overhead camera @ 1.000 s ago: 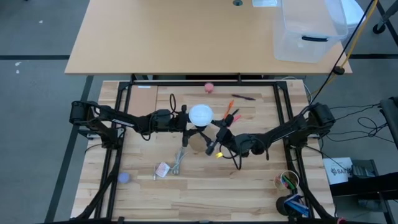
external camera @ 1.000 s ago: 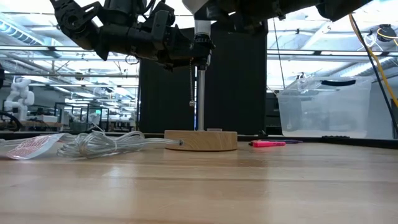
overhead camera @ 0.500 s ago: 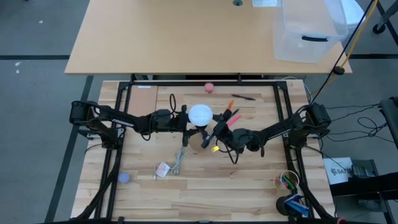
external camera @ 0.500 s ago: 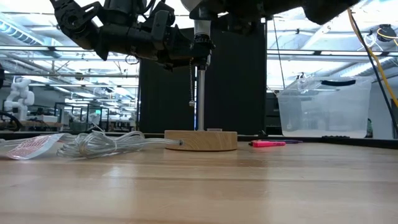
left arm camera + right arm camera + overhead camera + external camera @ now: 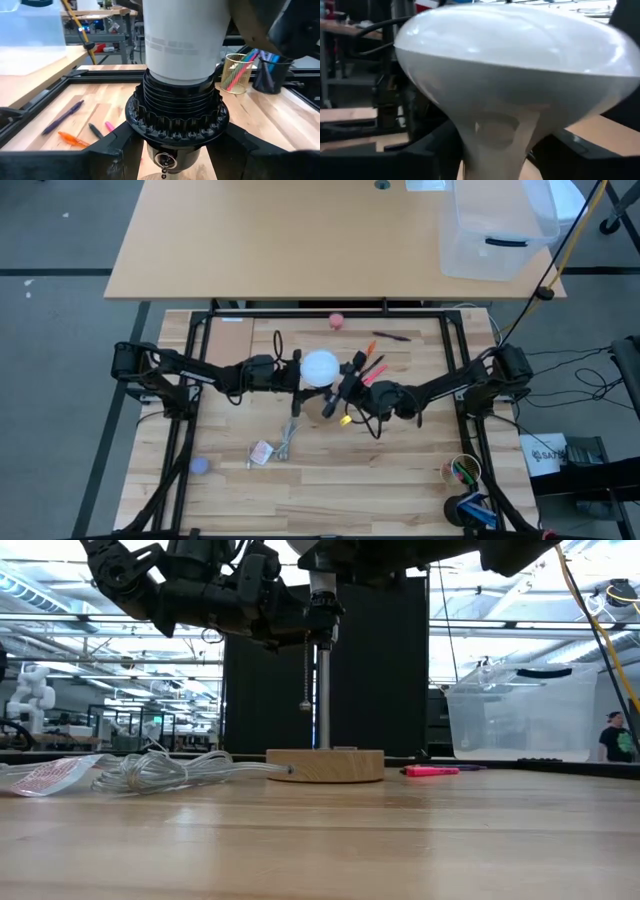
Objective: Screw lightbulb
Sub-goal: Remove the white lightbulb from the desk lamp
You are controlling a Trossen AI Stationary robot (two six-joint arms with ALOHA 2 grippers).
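Both pincers meet at the small white lightbulb with its round frosted globe (image 5: pixel 320 367), which stands upright in the black ribbed socket (image 5: pixel 176 117) atop a thin metal post (image 5: pixel 322 695) rising from the round wooden disc base (image 5: pixel 325 764) on the wooden slatted table (image 5: pixel 400 470). Left pincer (image 5: pixel 296 373) reaches in from the left of the bulb and its two dark fingers (image 5: pixel 107 155) sit either side of the socket just under the bulb, held part open (a short bead chain (image 5: pixel 306 680) hangs beside the post). Right pincer (image 5: pixel 345 380) comes in from the right of the bulb, its fingers (image 5: pixel 432 150) flanking the bulb's narrow neck below the globe; whether they press on the neck or stand just clear of it cannot be told.

Behind the bulb, a small pink ball (image 5: pixel 337 320) rests near the far edge of the table, with a dark pen (image 5: pixel 392 336) to its right. An orange marker (image 5: pixel 374 363) lies just right of the bulb. In front of the bulb lies a coiled pale cord (image 5: pixel 290 435) beside a small wrapped packet (image 5: pixel 262 452), and farther front-left sits a bluish ball (image 5: pixel 199 465). A cup of pens (image 5: pixel 461 472) stands well to the front-right. Beyond the table, a clear plastic bin (image 5: pixel 497 230) rests on a tan desk (image 5: pixel 280 240).
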